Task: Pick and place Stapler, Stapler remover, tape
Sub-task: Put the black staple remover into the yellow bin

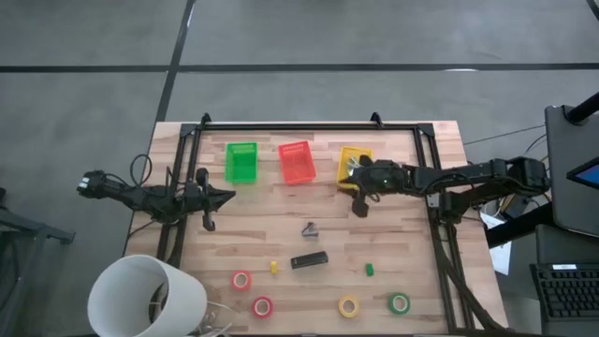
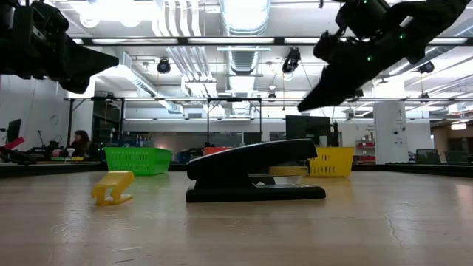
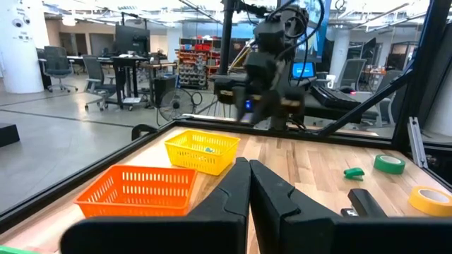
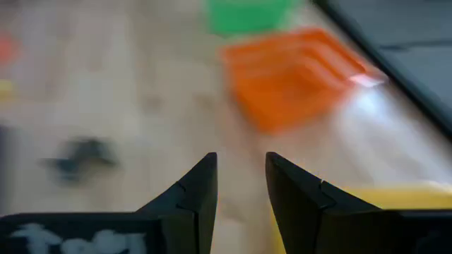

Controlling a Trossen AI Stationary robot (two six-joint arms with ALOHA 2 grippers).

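right fingers (image 4: 200,185) parted, empty, beside yellow basket (image 1: 350,156).

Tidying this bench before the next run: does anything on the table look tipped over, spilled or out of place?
Nothing stands out. The three baskets sit upright in a row at the back. The stapler and the staple remover lie around the middle of the table, and the four tape rolls lie flat and apart near the front edge.
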